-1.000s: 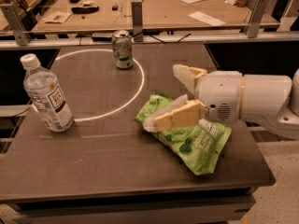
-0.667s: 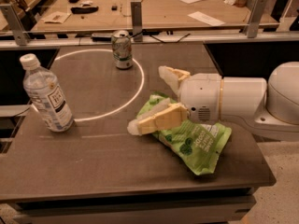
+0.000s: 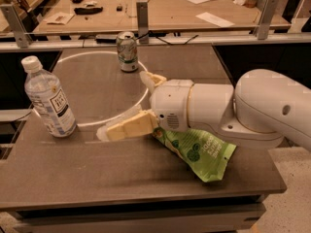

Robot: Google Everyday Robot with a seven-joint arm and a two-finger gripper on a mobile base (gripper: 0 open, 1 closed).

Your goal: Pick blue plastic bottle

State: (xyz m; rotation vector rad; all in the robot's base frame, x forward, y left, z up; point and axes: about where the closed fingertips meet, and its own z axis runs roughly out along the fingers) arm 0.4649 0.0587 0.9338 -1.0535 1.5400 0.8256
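Blue plastic bottle (image 3: 51, 103): not in the grip, well to the left of the tool.

Gripper (image 3: 124, 104): hovers over the middle of the table (image 3: 121, 178), pointing left toward the bottle. Spread wide, with nothing between the two tan fingers. Upper finger (image 3: 151, 80) reaches toward the far side; lower finger (image 3: 129, 126) slants down and left. Whether its tip touches the surface: cannot tell.

Behind the fingers: round white wrist housing (image 3: 180, 106), then the thick white arm (image 3: 262, 106), entering from the right edge of the view.

Under the wrist and arm: green snack bag (image 3: 201, 152), lying flat and crumpled on the table, partly covered by the arm, its free end toward the front right corner.

Around the fingertips: white ring (image 3: 90, 52) marked on the dark tabletop; passes beneath the gripper on its right side.

Farther left: the bottle again, upright near the table's left edge, white cap on top, pale label with a dark square facing the camera. Stands on the ring's left rim or just outside it.

At the far edge of the ring: soda can (image 3: 127, 51), upright, green and white, well apart from the bottle and beyond the upper finger.

Beyond the table: wooden workbench (image 3: 170, 8) with metal posts (image 3: 142, 16) and loose papers (image 3: 214, 18).
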